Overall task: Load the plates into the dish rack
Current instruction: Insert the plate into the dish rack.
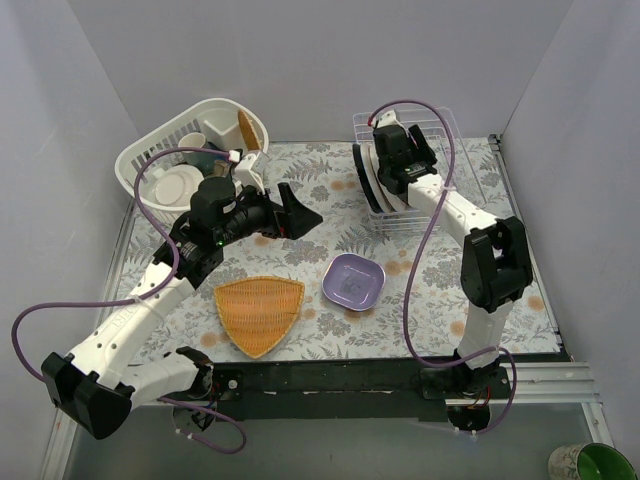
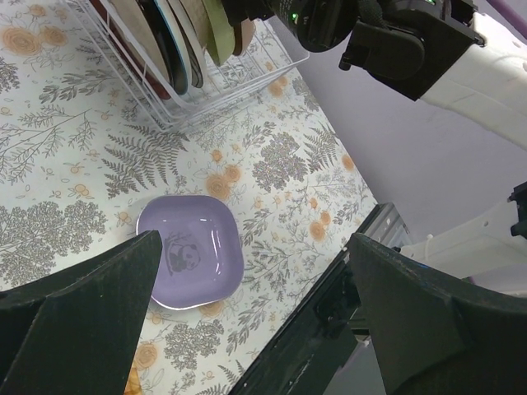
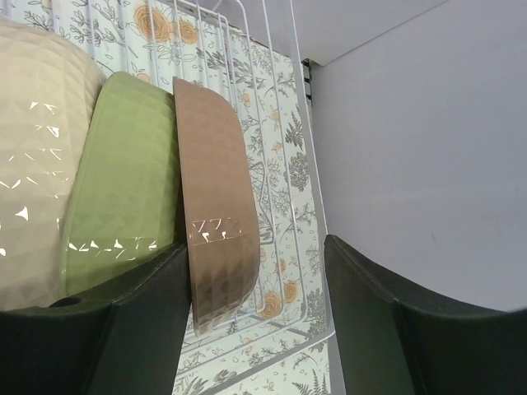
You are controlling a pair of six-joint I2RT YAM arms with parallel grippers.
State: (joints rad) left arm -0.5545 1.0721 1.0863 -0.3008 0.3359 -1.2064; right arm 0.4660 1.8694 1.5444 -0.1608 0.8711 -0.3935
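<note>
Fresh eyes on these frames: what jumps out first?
The white wire dish rack at the far right stands out first. A cream dish, a green dish and a brown dish stand on edge in it, and the right end effector is open just above them. Next is the lone lilac dish, flat on the floral table, with the orange woven tray to its left.

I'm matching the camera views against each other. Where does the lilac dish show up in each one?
Top external: lilac dish right of centre, beside the orange tray.
Left wrist: lilac dish lower left of centre.
Right wrist: not in it.
Shared landmark: the dish rack, seen in all three.
</note>
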